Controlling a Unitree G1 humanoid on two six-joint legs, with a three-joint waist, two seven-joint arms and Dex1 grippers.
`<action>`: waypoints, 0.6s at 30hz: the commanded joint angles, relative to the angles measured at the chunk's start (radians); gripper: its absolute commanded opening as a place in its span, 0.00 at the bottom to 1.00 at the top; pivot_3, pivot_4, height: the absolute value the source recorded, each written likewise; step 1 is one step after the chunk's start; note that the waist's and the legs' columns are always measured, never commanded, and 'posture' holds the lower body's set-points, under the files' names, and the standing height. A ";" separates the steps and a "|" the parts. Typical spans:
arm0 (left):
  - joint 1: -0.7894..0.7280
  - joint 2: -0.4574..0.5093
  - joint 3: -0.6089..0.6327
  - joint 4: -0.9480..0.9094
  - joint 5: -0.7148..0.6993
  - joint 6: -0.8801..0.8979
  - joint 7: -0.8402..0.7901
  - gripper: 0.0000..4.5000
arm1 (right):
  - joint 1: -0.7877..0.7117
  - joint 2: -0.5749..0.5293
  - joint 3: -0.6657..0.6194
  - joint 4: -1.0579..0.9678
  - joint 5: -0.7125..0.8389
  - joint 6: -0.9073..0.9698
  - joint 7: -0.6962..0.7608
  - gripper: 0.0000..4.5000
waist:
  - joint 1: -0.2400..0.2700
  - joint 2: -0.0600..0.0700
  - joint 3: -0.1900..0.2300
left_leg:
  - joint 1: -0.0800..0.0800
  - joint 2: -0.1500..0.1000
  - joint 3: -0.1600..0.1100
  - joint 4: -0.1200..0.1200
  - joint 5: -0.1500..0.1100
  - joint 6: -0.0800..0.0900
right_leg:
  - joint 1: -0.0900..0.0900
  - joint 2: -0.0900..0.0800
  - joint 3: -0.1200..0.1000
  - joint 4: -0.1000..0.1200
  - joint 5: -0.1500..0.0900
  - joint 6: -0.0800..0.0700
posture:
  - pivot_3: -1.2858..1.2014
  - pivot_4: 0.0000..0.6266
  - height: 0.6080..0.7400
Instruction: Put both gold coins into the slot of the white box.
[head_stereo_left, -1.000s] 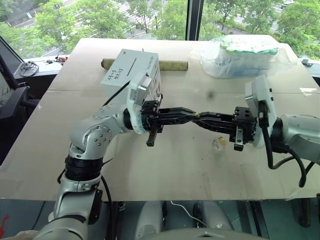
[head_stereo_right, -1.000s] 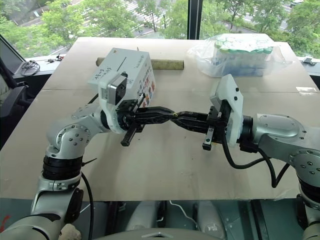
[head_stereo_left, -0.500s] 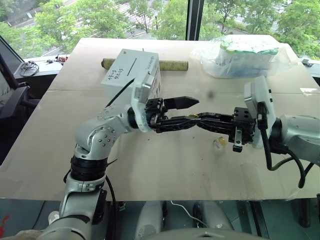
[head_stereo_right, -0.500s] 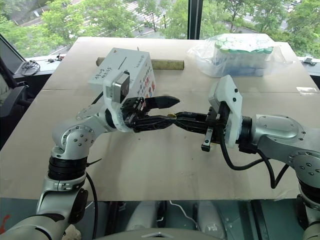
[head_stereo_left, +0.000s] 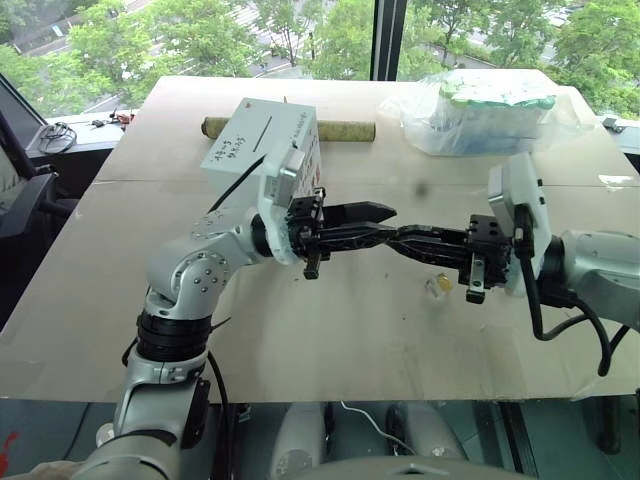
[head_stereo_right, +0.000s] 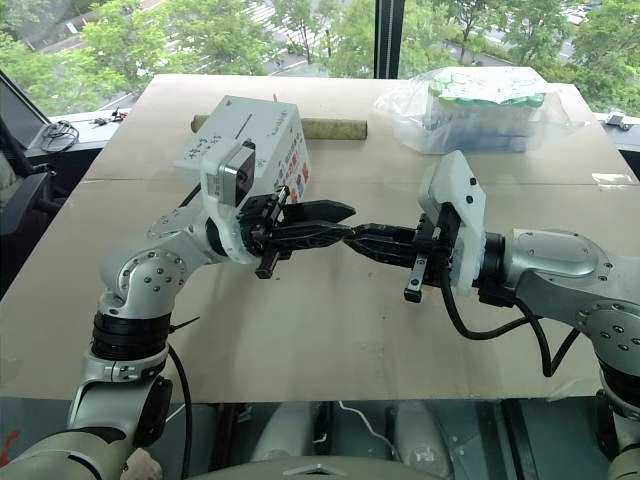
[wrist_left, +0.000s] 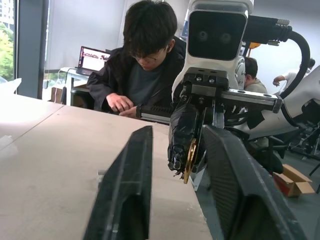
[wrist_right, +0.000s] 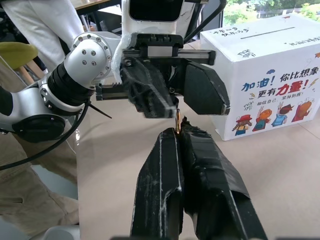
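My right gripper (head_stereo_left: 402, 236) is shut on a gold coin (wrist_left: 190, 159), held on edge at its fingertips (wrist_right: 170, 137); the coin (wrist_right: 177, 121) shows as a thin gold sliver. My left gripper (head_stereo_left: 392, 222) meets it tip to tip above the table, open, with one finger (wrist_left: 135, 165) on each side of the coin and a gap on both sides. The white box (head_stereo_left: 262, 148) stands behind the left arm, its slot (head_stereo_left: 270, 128) on the handwritten top face. The box (wrist_right: 270, 75) shows coloured pictures on its side.
A brown cardboard tube (head_stereo_left: 345, 129) lies behind the box. A clear plastic bag of white-green containers (head_stereo_left: 480, 110) sits at the back right. A small pale piece (head_stereo_left: 437, 287) lies on the table under the right gripper. A seated person (wrist_left: 145, 65) is beyond the table.
The left gripper was shut tip to tip against the right one, then opened wide, and now its fingers have narrowed partway around the right gripper's tip. Only the left arm has shifted slightly.
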 joint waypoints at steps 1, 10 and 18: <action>0.006 0.009 0.005 -0.037 -0.015 -0.005 -0.013 0.36 | -0.021 -0.010 -0.018 -0.008 0.007 -0.020 0.002 0.00 | 0.000 0.000 0.000 | 0.000 0.000 0.000 0.000 0.000 0.000 | 0.000 0.000 0.000 0.000 0.000 0.000 | 0.52 0.24 1.00; 0.031 0.022 0.001 -0.052 -0.031 0.011 -0.036 0.23 | -0.017 -0.011 -0.020 -0.009 0.014 -0.020 0.003 0.00 | 0.000 0.000 0.000 | 0.000 0.000 0.000 0.000 0.000 0.000 | 0.000 0.000 0.000 0.000 0.000 0.000 | 0.52 0.24 1.00; 0.044 0.028 -0.007 -0.055 -0.037 0.014 -0.054 0.03 | -0.014 -0.011 -0.014 -0.015 0.022 -0.025 0.009 0.00 | 0.000 0.000 0.000 | 0.000 0.000 0.000 0.000 0.000 0.000 | 0.000 0.000 0.000 0.000 0.000 0.000 | 0.52 0.24 1.00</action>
